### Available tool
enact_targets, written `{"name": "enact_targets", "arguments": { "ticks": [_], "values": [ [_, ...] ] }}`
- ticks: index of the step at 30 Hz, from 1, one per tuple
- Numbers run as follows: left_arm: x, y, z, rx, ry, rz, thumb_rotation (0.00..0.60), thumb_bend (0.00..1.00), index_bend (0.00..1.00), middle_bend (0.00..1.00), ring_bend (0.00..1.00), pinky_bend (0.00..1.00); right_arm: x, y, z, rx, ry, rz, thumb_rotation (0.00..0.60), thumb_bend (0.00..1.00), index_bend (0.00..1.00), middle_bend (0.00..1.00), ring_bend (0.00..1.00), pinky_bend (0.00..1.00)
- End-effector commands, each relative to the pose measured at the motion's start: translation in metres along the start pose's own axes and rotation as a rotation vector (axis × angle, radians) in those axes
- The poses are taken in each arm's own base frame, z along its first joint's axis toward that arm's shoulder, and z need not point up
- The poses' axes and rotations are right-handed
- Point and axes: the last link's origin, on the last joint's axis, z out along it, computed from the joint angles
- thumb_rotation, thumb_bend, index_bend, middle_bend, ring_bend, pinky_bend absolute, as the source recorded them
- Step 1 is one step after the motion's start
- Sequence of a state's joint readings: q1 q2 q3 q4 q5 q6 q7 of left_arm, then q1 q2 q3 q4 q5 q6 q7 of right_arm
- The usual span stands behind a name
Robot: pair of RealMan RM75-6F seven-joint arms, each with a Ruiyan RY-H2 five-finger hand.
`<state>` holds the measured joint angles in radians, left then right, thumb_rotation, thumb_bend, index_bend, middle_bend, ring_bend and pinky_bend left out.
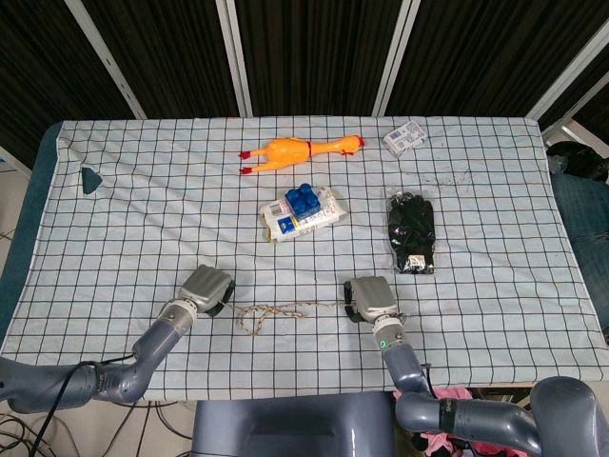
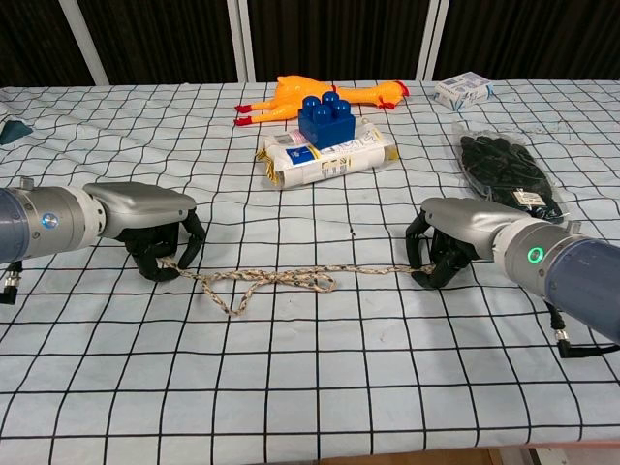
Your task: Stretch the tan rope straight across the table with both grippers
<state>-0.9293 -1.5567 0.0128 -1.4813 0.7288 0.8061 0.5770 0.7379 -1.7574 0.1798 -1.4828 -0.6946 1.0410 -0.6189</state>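
Left hand (image 2: 160, 237) and right hand (image 2: 446, 247) pinch the rope (image 2: 281, 281) ends; its slack middle loop may knot when pulled.

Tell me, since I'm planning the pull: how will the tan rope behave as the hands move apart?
The rope looks limp: its middle sags in loose loops on the cloth, so the slack should likely pull out first. Left hand and right hand each grip an end; thin braid might slip.
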Motion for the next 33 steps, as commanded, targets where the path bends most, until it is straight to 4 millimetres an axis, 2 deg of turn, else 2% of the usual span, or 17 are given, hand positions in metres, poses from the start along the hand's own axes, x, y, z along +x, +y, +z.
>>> {"name": "enact_targets", "arguments": {
  "ticks": [1,15,33],
  "values": [
    [0.0,0.0003,0.0,-0.001,0.0,0.002,0.6,0.4,0.62,0.94,0.87,0.87,0.0001,0.0003,0.0,-0.001,0.001,0.0,0.6,0.41,0.6,0.97,1.0,1.0],
    [-0.0051,-0.0011,0.0017,0.003,-0.012,0.003,0.6,0.4,0.62,0.94,0.87,0.87,-0.0003,0.002,0.0015,-0.005,0.0,0.002,0.6,0.41,0.6,0.97,1.0,1.0],
    [0.0023,-0.004,-0.0009,0.005,0.004,-0.005,0.6,0.4,0.62,0.94,0.87,0.87,-0.0014,-0.0007,0.0016,0.0,-0.001,0.0,0.6,0.41,0.6,0.97,1.0,1.0]
  ]
}}
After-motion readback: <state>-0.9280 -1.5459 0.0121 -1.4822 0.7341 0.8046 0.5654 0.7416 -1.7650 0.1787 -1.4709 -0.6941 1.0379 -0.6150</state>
